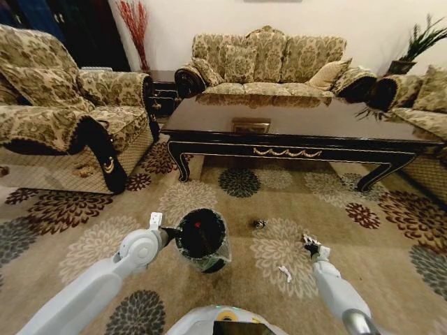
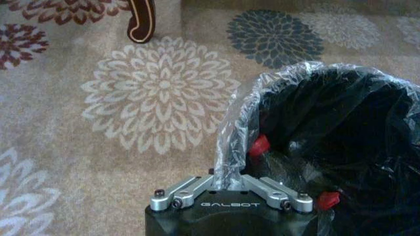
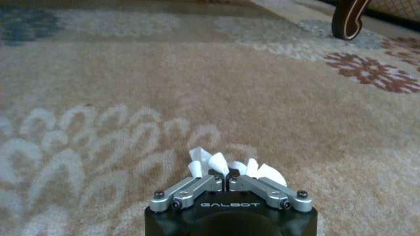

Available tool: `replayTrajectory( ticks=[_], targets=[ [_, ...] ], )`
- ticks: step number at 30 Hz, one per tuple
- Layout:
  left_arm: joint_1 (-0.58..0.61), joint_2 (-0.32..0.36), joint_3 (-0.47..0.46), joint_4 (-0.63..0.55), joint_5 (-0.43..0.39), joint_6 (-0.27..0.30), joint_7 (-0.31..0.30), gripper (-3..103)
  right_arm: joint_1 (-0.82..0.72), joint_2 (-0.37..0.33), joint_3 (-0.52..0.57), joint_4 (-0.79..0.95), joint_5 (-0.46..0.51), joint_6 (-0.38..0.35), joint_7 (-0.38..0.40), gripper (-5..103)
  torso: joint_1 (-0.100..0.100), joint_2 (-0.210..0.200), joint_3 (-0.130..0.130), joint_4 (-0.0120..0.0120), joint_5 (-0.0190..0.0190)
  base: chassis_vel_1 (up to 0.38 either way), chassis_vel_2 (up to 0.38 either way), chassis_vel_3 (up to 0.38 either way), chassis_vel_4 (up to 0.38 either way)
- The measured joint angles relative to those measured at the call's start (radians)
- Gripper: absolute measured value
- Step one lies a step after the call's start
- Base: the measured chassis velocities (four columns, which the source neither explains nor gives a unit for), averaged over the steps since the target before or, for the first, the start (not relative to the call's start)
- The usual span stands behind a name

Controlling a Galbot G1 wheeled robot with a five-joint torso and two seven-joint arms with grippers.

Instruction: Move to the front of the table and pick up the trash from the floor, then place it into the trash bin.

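My left gripper [image 1: 170, 229] [image 2: 227, 179] is shut on the rim and clear liner of the black trash bin [image 1: 202, 241] [image 2: 341, 128], which stands on the flower-patterned floor [image 1: 293, 202]. Red bits [image 2: 259, 145] lie inside the bin. To the bin's right, my right gripper [image 1: 309, 242] [image 3: 226, 174] is low over the carpet, shut on a crumpled white paper piece of trash [image 3: 217, 162]. A greyish wad [image 1: 259, 224] and a white scrap [image 1: 285, 272] lie on the carpet between bin and right gripper. The dark table [image 1: 300, 122] stands just ahead.
An armchair [image 1: 63, 118] stands to the left, a sofa [image 1: 269, 63] behind the table and another seat [image 1: 426, 105] to the right. Curved table legs [image 2: 141, 22] [image 3: 347, 19] stand on the carpet ahead of both grippers.
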Motion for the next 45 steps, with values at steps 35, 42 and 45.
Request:
replayTrajectory(
  ticks=[35,42,45],
  targets=[
    [-0.504,-0.162,0.505,0.145,-0.099,0.0,-0.123,2,-0.799,-0.1,0.245,1.428,0.109,-0.092,0.046,0,0.0,0.0,0.0,-0.0003,0.0,0.0,0.0,0.0,0.0],
    [-0.609,-0.278,0.624,0.205,-0.124,0.0,-0.158,2,-0.889,-0.102,0.244,1.649,0.108,-0.114,0.044,0,0.0,0.0,0.0,0.0001,0.0,0.0,0.0,0.0,0.0],
    [-0.63,-0.296,0.646,0.219,-0.126,0.0,-0.162,2,-0.903,-0.105,0.235,1.686,0.102,-0.119,0.044,0,0.0,0.0,0.0,0.0001,0.0001,0.0,0.0,0.0,0.0]
  ],
)
